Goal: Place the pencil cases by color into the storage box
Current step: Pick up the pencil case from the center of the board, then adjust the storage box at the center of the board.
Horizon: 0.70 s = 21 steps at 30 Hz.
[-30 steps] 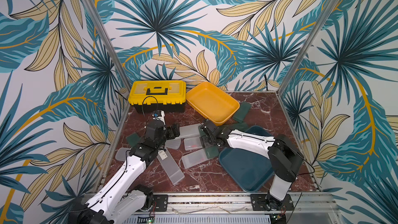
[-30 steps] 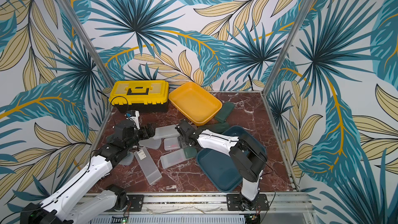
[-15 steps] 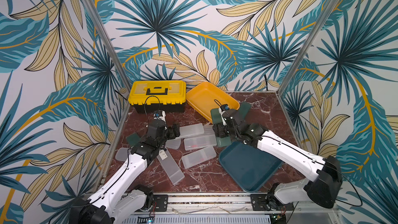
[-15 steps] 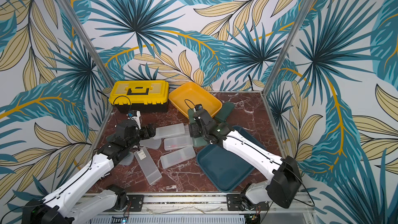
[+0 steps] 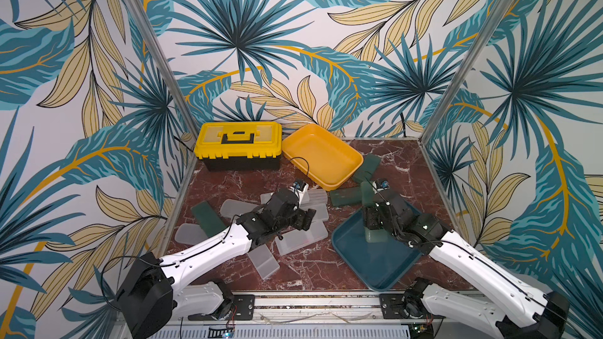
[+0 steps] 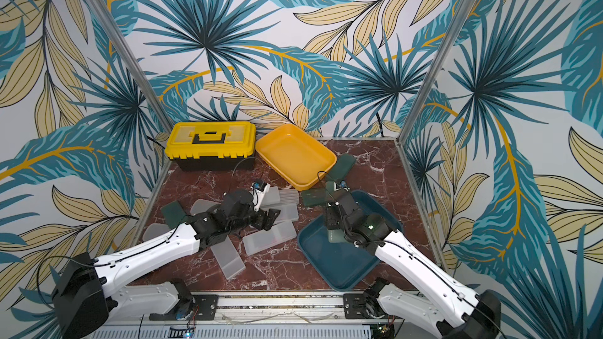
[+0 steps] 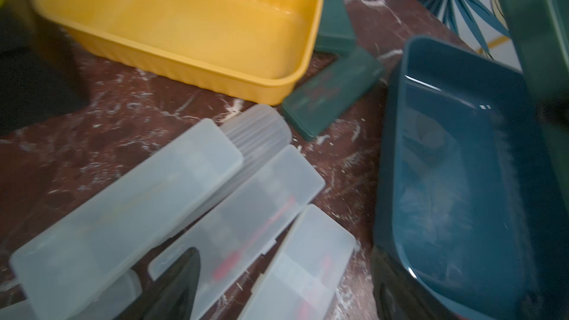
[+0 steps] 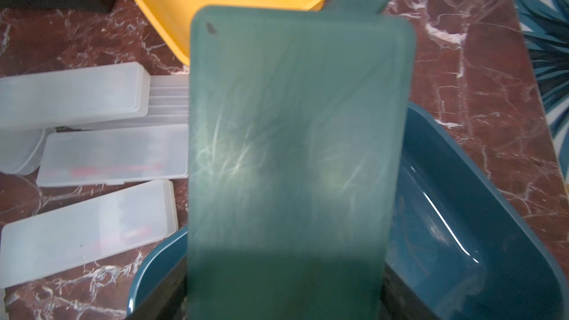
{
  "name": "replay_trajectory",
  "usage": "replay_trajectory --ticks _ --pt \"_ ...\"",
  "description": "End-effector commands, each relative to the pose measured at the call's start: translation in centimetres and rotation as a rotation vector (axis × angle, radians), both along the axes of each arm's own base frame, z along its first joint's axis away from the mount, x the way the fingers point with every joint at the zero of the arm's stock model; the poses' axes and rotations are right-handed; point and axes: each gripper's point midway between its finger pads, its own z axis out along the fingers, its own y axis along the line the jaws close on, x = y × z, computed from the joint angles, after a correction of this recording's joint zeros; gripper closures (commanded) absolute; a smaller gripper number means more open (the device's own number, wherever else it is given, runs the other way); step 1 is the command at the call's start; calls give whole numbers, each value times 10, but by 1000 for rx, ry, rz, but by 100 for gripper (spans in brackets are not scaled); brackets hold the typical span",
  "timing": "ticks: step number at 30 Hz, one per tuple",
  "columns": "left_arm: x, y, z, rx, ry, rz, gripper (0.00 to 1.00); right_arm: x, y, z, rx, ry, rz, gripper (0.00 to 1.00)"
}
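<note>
My right gripper (image 5: 372, 225) is shut on a dark green pencil case (image 8: 295, 136) and holds it tilted over the dark blue storage box (image 5: 375, 265), whose floor is bare. In the right wrist view this case fills the middle and hides the jaws. My left gripper (image 5: 305, 220) hangs open just above the frosted white pencil cases (image 5: 301, 239) in the middle of the table; its dark fingers (image 7: 172, 287) frame one frosted case (image 7: 308, 266). The yellow storage box (image 5: 321, 154) at the back holds nothing.
A shut yellow toolbox (image 5: 238, 145) stands at the back left. Loose green cases lie by the yellow box (image 5: 344, 197), in front of it (image 5: 367, 164) and at the left (image 5: 207, 220). More frosted cases lie at the left (image 5: 189, 233) and the front (image 5: 262, 259).
My right arm has lifted the green case out of the middle pile and carried it right, over the blue box. My left gripper has shifted right, over the frosted cases.
</note>
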Motion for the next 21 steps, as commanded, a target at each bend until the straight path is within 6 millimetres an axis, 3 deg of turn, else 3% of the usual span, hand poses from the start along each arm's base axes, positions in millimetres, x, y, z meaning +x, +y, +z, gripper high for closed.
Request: replay_trajectory --ticks 1,5,9,21 --pt "-18 -31 19 -37 -30 -185 13 -6 -24 -11 -26 24 -71 37" --pt "-35 -51 14 -47 -8 -279 13 -8 -39 -16 -38 29 -109 37" --pt "-39 -71 1 -24 26 -312 13 -7 -42 -14 -19 26 -122 37" --pt "-20 -109 -36 1 143 -264 14 -5 -45 -12 -34 25 -130 36"
